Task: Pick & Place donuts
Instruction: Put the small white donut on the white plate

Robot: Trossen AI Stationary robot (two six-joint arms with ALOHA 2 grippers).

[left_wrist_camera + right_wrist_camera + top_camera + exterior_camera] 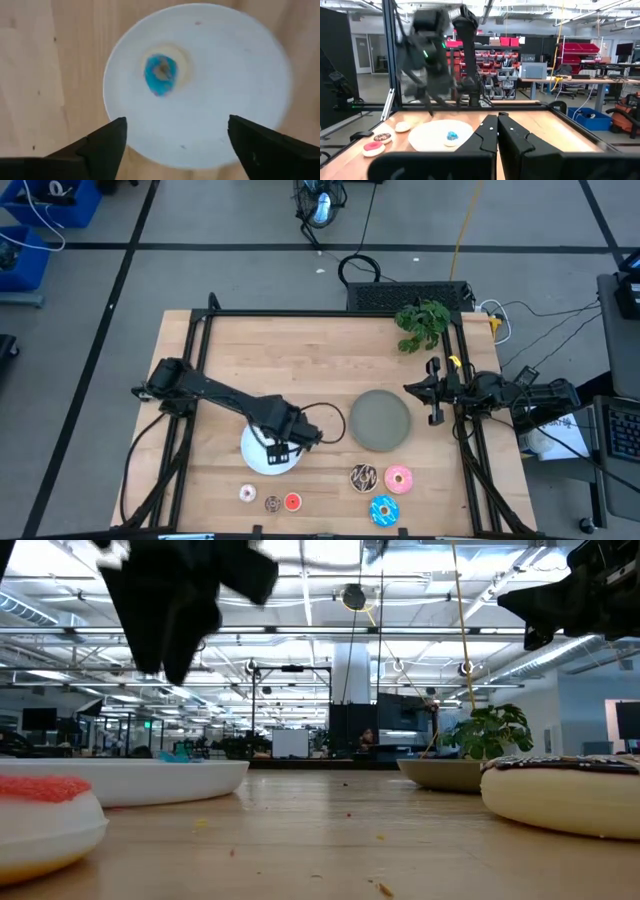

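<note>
left claw [175, 145] agape — over white plate [240, 90]

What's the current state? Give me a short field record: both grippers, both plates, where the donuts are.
left gripper: open, empty, above the white plate
right gripper: shut, empty, parked at the table's right edge near the plant
white plate contents: one tiny blue donut
grey plate: nothing on it
tiny donuts off plates: three at the front edge, a pale one, a brown one, a red one
larger donuts: chocolate drizzle, pink, blue-sprinkled, all on the table in front of the grey plate
</note>
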